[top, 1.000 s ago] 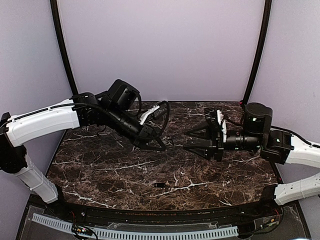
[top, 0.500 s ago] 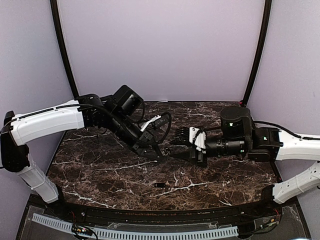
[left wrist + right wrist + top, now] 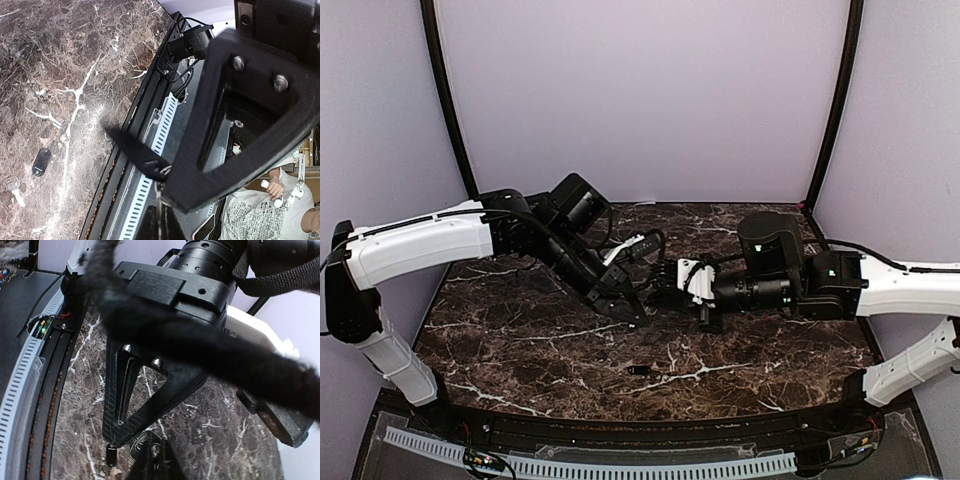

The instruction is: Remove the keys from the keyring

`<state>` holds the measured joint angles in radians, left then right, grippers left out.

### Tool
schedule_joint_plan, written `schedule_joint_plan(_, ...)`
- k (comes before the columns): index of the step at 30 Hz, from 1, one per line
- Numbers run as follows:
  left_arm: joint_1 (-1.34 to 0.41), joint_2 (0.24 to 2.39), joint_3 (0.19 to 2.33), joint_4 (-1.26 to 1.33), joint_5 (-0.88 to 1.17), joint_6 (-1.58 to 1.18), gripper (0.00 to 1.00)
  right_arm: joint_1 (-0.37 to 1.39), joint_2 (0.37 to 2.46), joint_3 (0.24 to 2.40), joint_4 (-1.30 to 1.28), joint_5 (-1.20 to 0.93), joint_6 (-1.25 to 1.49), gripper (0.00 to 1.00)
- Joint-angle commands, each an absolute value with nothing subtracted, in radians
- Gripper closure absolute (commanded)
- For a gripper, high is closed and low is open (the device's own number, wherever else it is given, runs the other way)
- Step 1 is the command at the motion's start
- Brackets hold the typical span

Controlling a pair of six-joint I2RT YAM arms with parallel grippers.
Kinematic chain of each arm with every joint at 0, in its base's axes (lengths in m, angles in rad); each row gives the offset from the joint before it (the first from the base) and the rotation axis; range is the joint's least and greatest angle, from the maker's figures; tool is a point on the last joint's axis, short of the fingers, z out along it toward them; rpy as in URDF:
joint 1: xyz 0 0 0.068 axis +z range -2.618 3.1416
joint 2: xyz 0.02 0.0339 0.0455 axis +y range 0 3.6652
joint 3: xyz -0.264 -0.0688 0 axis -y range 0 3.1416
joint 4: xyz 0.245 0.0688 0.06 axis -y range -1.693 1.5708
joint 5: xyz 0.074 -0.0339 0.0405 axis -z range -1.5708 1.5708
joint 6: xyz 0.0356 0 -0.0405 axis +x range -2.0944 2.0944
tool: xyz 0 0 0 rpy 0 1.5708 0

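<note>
Top external: closed left pincer [image 3: 638, 314] meets right pincer [image 3: 662, 282] tip to tip above the table [image 3: 520, 340], dark key [image 3: 640, 370] lying loose near the front; left wrist: left pincer grips the keyring [image 3: 132, 149] by its strap, silvery key [image 3: 12, 186] beside the dark key; right wrist: cannot tell whether the right pincer is closed.

Overhead light: soft and even from above; walls [image 3: 650, 100] bright, no hard shadows.
Table [image 3: 520, 330]: dark marble with a dull sheen, white veins crisp.
Left wrist view: marble and loose key [image 3: 41, 162] sharp; near black frame [image 3: 240, 125] shaded; pale glare at top edge.
Right wrist view: fuzzy cable [image 3: 200, 345] badly blurred; lower edge dim.
</note>
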<state>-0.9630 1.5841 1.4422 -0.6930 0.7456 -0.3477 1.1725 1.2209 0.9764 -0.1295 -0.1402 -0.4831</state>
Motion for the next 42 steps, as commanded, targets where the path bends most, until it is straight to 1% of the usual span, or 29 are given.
schedule_joint_plan(1, -0.962, 1.583, 1.479, -0.716, 0.765, -0.328, 1.0, 1.181, 1.236, 1.015, -0.124, -0.162, -0.485, 1.0)
schedule_joint_plan(4, -0.962, 1.578, 1.477, -0.71, 0.757, -0.325, 1.0, 1.181, 1.239, 1.001, -0.112, -0.171, -0.479, 1.0)
schedule_joint_plan(6, -0.961, 1.573, 1.473, -0.7, 0.749, -0.326, 1.0, 1.181, 1.23, 0.969, -0.06, -0.172, -0.453, 1.0)
schedule_joint_plan(12, -0.957, 1.547, 1.425, -0.621, 0.768, -0.35, 1.0, 1.179, 1.156, 0.806, 0.254, -0.227, -0.292, 1.0)
schedule_joint_plan(16, -0.956, 1.529, 1.407, -0.561, 0.795, -0.362, 1.0, 1.179, 1.164, 0.75, 0.433, -0.269, -0.176, 1.0)
schedule_joint_plan(19, -0.956, 1.517, 1.391, -0.528, 0.859, -0.36, 1.0, 1.178, 1.185, 0.73, 0.522, -0.296, -0.12, 1.0)
schedule_joint_plan(24, -0.956, 1.5, 1.37, -0.507, 0.897, -0.337, 1.0, 1.165, 1.216, 0.714, 0.632, -0.359, -0.035, 1.0)
schedule_joint_plan(30, -0.956, 1.464, 1.329, -0.433, 0.897, -0.312, 1.0, 1.126, 1.255, 0.688, 0.795, -0.475, 0.134, 1.0)
schedule_joint_plan(42, -0.956, 1.448, 1.312, -0.299, 0.95, -0.294, 1.0, 1.124, 1.323, 0.707, 0.917, -0.544, 0.227, 1.0)
